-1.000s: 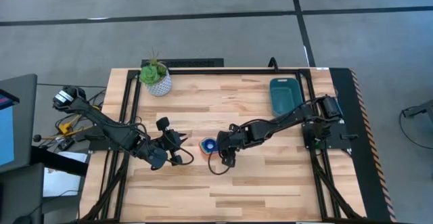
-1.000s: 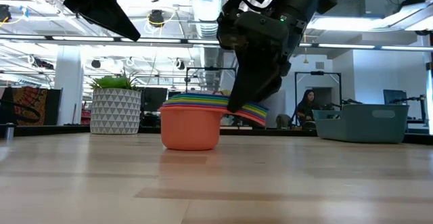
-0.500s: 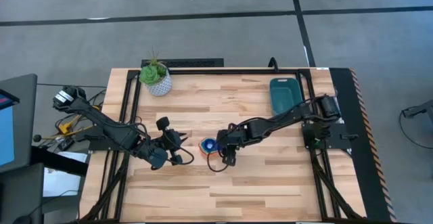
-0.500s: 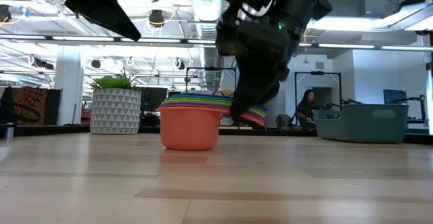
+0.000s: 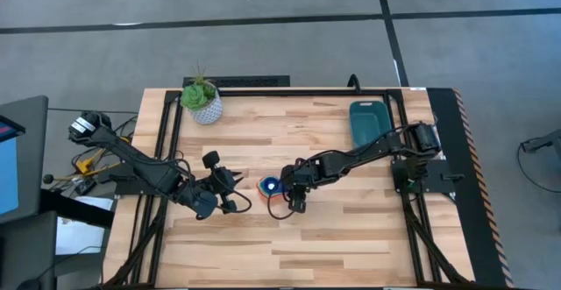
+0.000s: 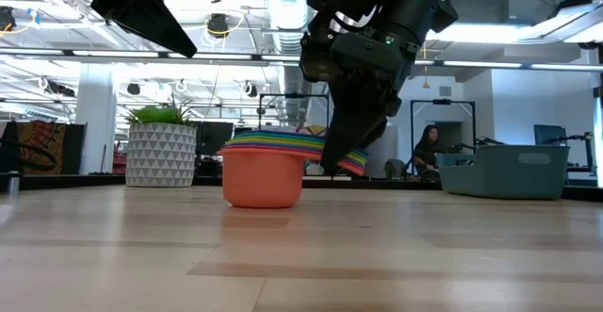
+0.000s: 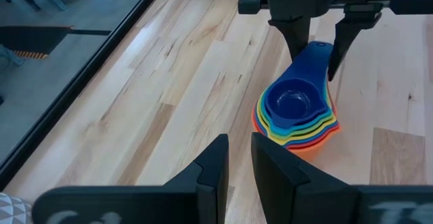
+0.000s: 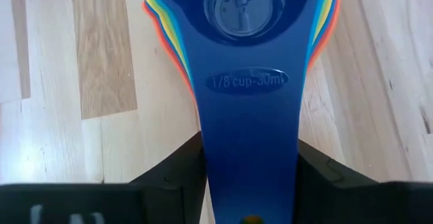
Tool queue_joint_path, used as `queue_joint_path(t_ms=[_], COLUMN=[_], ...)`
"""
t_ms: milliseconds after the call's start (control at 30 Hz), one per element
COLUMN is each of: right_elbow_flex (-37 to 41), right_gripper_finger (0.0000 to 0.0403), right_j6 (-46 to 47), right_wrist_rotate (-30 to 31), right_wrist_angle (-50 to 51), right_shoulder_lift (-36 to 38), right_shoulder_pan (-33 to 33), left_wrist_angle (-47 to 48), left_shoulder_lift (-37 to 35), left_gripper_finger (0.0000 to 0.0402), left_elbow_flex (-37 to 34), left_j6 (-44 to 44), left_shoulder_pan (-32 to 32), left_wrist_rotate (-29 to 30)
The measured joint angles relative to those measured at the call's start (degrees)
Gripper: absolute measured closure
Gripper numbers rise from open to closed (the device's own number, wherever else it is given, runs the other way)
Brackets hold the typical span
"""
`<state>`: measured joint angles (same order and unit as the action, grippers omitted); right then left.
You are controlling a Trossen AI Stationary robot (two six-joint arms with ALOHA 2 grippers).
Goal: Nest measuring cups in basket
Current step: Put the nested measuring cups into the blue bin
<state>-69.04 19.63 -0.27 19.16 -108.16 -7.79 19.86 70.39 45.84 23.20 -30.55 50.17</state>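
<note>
The measuring cups [image 5: 270, 187] stand nested in one stack on the table's middle, orange outermost and a small navy cup [image 7: 292, 101] on top. Their handles fan toward the table's right. My right gripper [image 5: 291, 191] is at those handles, shut on them, and also shows in the low view [image 6: 332, 159]. My left gripper [image 5: 235, 195] waits just left of the stack, its fingers [image 7: 216, 162] nearly together and touching nothing. The dark teal basket [image 5: 366, 122] sits by the far right corner. My right gripper pinches the stacked handles [image 8: 250, 149] between its two fingers [image 8: 177, 178], one on each side edge, near the handles' free end. The fingers come slanting down from the table's right, along the handles. The stack is upright, with the orange cup's base [image 6: 264, 199] on the table.
A white patterned pot with a green plant [image 5: 203, 103] stands at the far left corner. Black frame rails [image 5: 171, 123] run along the table's left, far and right sides. Bare wood [image 5: 351, 237] lies near the front edge. A person [image 6: 426, 152] sits far behind the table.
My right gripper has edged slightly toward the table's left, closer to the cup stack, and sunk a little along the handles. The stack has stayed on the table.
</note>
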Motion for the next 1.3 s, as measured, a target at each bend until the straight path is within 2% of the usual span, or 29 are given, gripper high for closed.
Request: queue_joint_path(t_ms=[1133, 1300], right_elbow_flex=[0.0, 0.0], right_gripper_finger=[0.0239, 0.0241], right_j6=[0.86, 1.06], right_wrist_rotate=[0.25, 2.22], right_wrist_angle=[1.55, 0.72], right_shoulder_lift=[0.63, 0.63], right_shoulder_pan=[-0.02, -0.56], left_wrist_angle=[0.28, 0.73], left_shoulder_lift=[0.0, 0.0], left_gripper_finger=[0.0347, 0.0347], left_elbow_flex=[-0.02, -0.02], left_j6=[0.2, 0.2], left_shoulder_pan=[0.0, -0.01], left_wrist_rotate=[-0.05, -0.07])
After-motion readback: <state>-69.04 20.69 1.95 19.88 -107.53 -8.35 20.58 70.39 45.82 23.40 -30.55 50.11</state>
